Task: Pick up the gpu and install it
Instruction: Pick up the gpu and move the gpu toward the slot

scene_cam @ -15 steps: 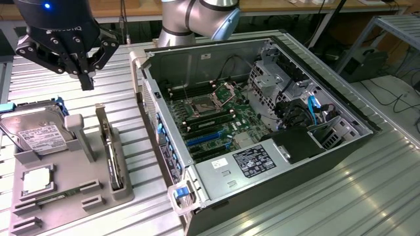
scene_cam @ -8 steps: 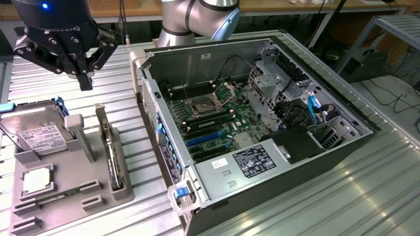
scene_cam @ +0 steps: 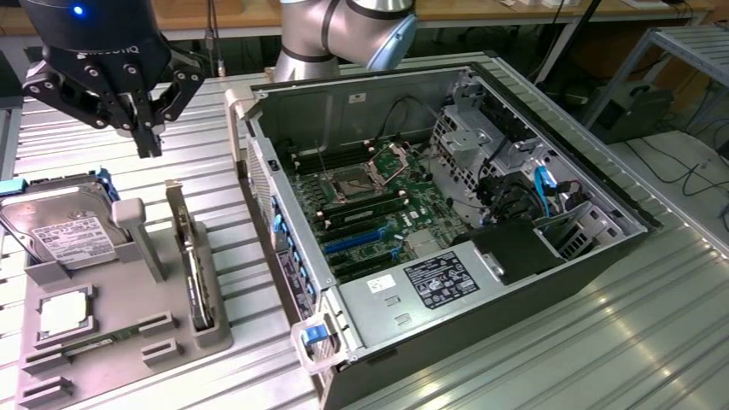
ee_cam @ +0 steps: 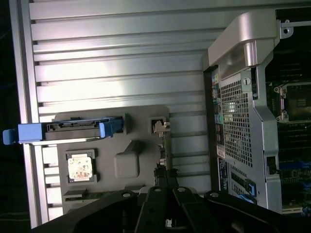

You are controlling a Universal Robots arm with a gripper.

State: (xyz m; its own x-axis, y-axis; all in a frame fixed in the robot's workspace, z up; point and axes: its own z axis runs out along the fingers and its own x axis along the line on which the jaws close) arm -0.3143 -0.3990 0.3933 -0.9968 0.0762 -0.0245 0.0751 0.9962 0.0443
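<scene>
The gpu [scene_cam: 189, 260] stands on its edge in a slot of the grey holder [scene_cam: 125, 329], its silver end bracket [scene_cam: 176, 205] toward the back. My gripper [scene_cam: 146, 152] hangs high above the gpu, shut, with nothing between its fingers. In the wrist view the gpu [ee_cam: 163, 143] appears edge-on as a thin strip just beyond my shut gripper [ee_cam: 164, 174]. The open computer case [scene_cam: 569, 162] lies on its side at the exterior view's right, its motherboard [scene_cam: 376, 213] and blue slots [scene_cam: 355, 243] exposed.
On the grey holder [ee_cam: 131, 162] are a silver hard drive [scene_cam: 63, 235] with blue rails [ee_cam: 29, 133], a processor chip [ee_cam: 79, 168] and a memory stick [scene_cam: 80, 346]. The case's rear wall [ee_cam: 238, 121] stands close beside the holder. Slatted metal tabletop [ee_cam: 121, 63] surrounds them.
</scene>
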